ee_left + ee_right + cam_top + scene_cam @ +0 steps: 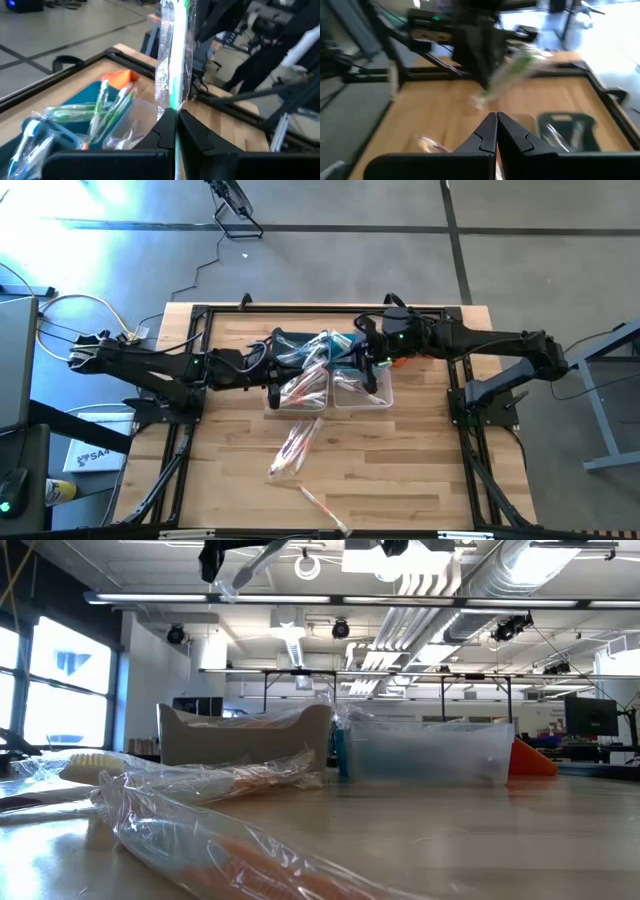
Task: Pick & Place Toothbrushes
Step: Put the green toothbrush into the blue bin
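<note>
- At the centre of the high view, the left gripper (283,366) hangs above the bins (362,390), its fingers pinched tight on a green-handled toothbrush (172,55) in a clear wrapper.
- In the left wrist view that brush stands up from the fingertips (169,119), most of its length free above them.
- The right gripper (375,352) sits just right of centre, over the far side of the bins. Its fingers (487,131) are pressed together on nothing.
- Other toothbrushes fill a blue bin (97,95) at the lower left of the left wrist view. A loose bundle (292,448) lies on the wooden table (420,470) below centre, and a single stray brush (322,508) lies near the bottom edge.
- Likely risk: the grip holds only one end through slick wrapper, so the brush could swivel or slide out during a quick move.
- Likely risk: with the two grippers this near each other, a swing toward the bins could knock the brush against the right arm.
- Likely risk: a release from this height may land the brush across a bin wall, not inside.
</note>
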